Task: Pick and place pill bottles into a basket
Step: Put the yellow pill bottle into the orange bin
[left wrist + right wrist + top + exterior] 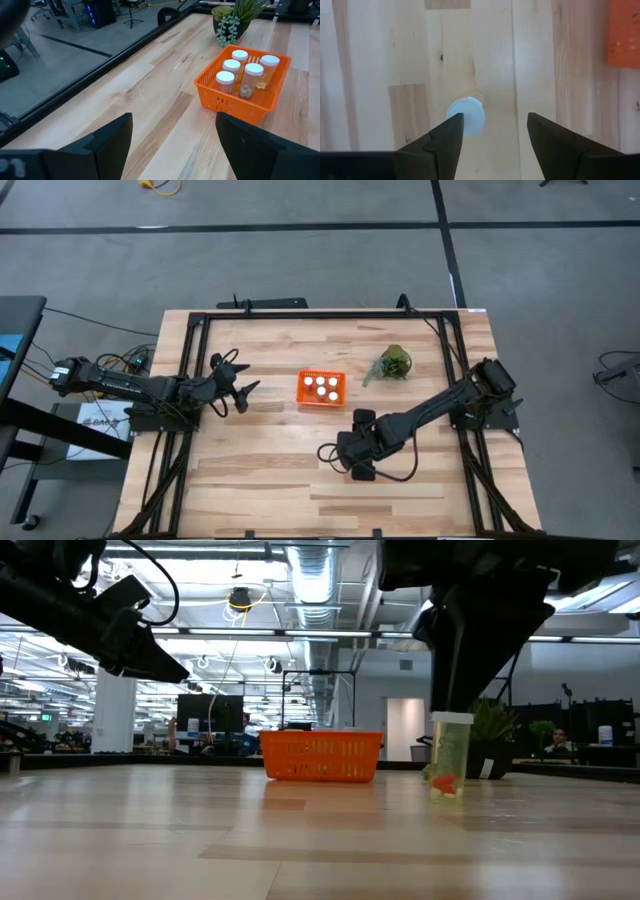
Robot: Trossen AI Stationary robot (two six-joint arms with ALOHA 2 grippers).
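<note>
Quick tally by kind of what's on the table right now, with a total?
Pill bottles in the basket: 5
Pill bottles standing on the table outside it: 1
Orange baskets: 1
Potted plants: 1
Total: 8

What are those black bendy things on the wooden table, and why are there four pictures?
They are two robot arms, each ending in a two-finger claw called a gripper. One picture looks down from above, one looks level across the table, and two come from little cameras on the arms' wrists. On the pale wooden table sits a small square orange plastic basket with five white-capped pill bottles standing in it, and a little green leafy plant beside it. The right gripper hangs open right above one more clear pill bottle with a white cap, standing upright on the table. The left gripper waits open, pointing at the basket. Nothing is held.
</note>
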